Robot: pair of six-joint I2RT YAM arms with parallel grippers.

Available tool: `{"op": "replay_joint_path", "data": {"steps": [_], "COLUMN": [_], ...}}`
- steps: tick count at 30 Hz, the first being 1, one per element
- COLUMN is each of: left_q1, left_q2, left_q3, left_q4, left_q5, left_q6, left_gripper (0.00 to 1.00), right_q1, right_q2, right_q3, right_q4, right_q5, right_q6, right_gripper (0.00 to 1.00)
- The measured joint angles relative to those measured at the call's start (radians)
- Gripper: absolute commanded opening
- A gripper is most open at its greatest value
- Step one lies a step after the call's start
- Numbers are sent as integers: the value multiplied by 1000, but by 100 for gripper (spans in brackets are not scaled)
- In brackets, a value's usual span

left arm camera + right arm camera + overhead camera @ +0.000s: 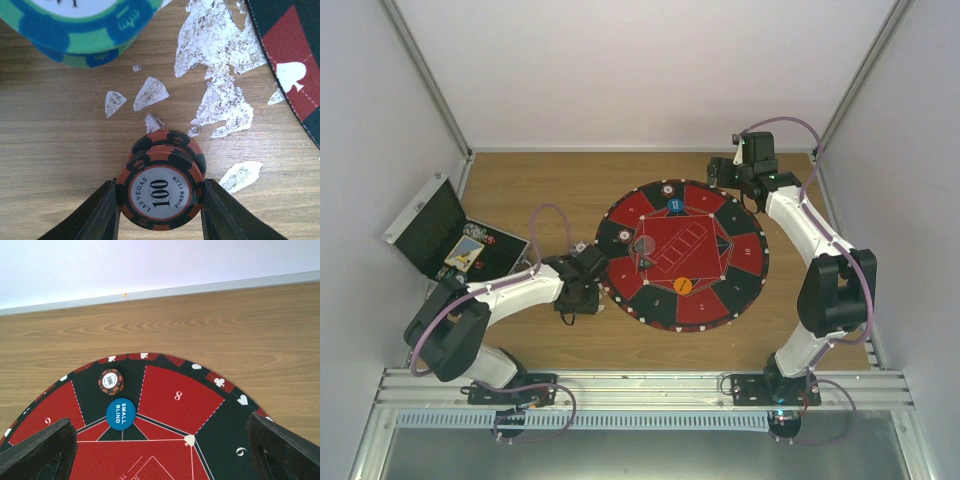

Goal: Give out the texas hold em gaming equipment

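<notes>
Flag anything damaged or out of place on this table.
The table's wood surface is damaged: ragged white patches where the finish has flaked off, just beside the mat, ahead of the chips in the left gripper. Nothing else stands out.

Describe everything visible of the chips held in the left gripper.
Two orange-red chips with black crowned edge stripes; the front one's white centre reads LAS VEGAS 100 POKER CLUB. The rear chip sits offset up and right. The left gripper is shut on their rims, black fingers either side, faces toward the camera. Behind them is the wooden table; whether they touch it cannot be told.
</notes>
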Motion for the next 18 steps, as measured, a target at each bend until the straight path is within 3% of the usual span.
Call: {"op": "replay_joint_path", "data": {"steps": [18], "left_q1": [9], "left_q2": [28], "left_q3": [-3], "left_q4": [35], "left_q5": [5], "left_q6": [5], "left_gripper": [37], "right_q1": [0], "right_q2": [0], "right_q3": [0], "right_q4": [0], "right_q5": [0], "right_q6": [0], "right_gripper": [93]}}
